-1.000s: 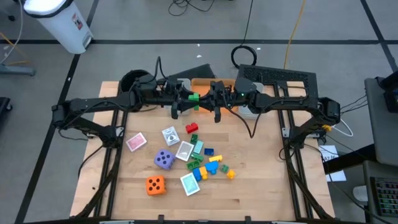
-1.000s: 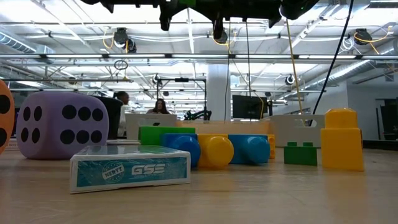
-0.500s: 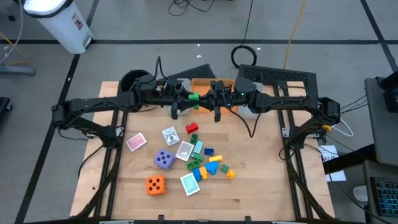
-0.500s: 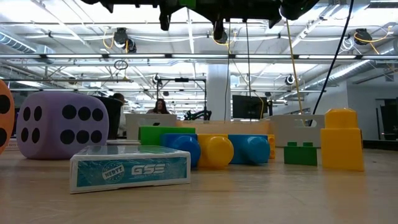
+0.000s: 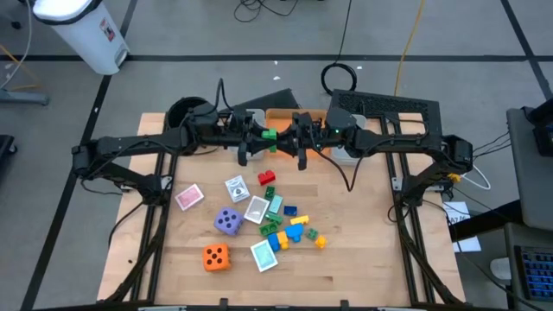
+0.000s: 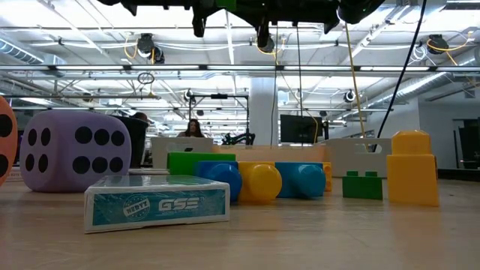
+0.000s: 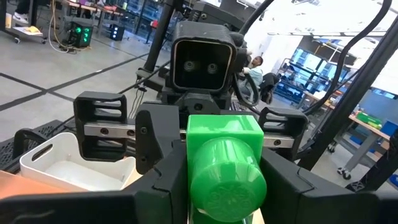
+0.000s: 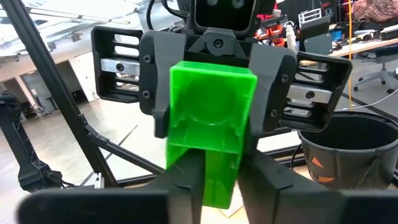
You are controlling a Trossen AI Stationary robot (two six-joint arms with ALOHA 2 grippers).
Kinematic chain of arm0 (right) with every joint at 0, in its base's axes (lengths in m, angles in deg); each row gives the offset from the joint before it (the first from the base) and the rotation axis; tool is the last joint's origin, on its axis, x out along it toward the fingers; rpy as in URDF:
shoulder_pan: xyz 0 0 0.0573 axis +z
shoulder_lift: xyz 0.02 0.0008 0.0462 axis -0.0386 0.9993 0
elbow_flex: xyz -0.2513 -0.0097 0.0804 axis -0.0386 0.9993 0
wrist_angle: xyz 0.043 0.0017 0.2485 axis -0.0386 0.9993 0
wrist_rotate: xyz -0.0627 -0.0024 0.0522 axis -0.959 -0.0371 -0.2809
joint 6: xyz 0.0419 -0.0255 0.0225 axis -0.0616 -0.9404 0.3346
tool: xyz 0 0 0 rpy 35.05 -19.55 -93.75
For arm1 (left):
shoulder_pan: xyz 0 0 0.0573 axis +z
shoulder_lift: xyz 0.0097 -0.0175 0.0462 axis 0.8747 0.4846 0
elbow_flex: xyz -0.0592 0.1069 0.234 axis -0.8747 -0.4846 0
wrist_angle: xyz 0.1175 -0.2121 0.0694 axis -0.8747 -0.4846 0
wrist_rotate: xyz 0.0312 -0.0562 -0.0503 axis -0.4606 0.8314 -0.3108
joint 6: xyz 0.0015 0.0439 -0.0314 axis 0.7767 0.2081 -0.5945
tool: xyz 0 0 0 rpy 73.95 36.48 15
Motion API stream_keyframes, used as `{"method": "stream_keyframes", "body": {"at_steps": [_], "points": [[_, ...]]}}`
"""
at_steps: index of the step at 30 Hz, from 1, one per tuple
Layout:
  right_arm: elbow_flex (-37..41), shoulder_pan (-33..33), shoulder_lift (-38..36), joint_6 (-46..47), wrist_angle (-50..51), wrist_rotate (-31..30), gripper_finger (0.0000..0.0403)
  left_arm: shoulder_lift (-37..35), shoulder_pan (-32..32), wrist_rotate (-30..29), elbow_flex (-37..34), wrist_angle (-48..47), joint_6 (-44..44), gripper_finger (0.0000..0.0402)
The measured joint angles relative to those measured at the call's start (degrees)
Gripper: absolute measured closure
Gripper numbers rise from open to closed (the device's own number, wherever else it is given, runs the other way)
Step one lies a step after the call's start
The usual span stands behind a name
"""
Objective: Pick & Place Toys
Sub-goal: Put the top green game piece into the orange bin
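High over the far middle of the table, a green brick (image 5: pixel 269 135) hangs between my two grippers, which face each other. My left gripper (image 5: pixel 262 138) is shut on it. The fingers of my right gripper (image 5: pixel 279 140) stand a little apart on either side of the brick's other end (image 8: pixel 214 180). Below on the wooden table lie a purple die (image 5: pixel 227 221), an orange die (image 5: pixel 216 257), a red brick (image 5: pixel 266 178), a pink card (image 5: pixel 189 198), other cards and several small bricks (image 5: pixel 289 229). My left gripper pinches the green brick by two opposite side faces (image 8: pixel 177 93) between its two fingers (image 8: pixel 152 81). The fingers come level from the table's left. The brick is lifted clear of the table, its stud end (image 7: pixel 227 180) toward my left wrist. My right gripper reaches the brick level from the table's right; whether its fingers (image 7: pixel 158 143) touch it, I cannot tell.
A round black pot (image 5: pixel 183 112) stands at the far left, an orange bin (image 5: pixel 281 114) behind the grippers and a pale bin (image 7: pixel 68 168) beside it. In the low view a teal card pack (image 6: pixel 157 204) and a yellow brick (image 6: pixel 411 169) stand near the camera.
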Motion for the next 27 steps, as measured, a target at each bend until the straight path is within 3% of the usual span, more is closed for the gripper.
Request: {"method": "stream_keyframes", "body": {"at_steps": [7, 13, 27], "points": [[0.00, -0.34, 0.00, 0.02, 0.08, -0.08, 0.0245, 0.00, -0.01, 0.04, 0.00, -0.03, 0.50, 0.0256], [0.00, -1.36, -0.08, 0.89, 0.14, 0.04, 0.0205, 0.00, 0.04, -0.06, 0.00, -0.11, 0.85, 0.0255], [-0.04, -4.56, -5.30, 0.01, 7.56, 1.25, 0.0191, -0.01, 4.23, 1.40, 0.04, -0.82, 1.57, 0.0254]]}}
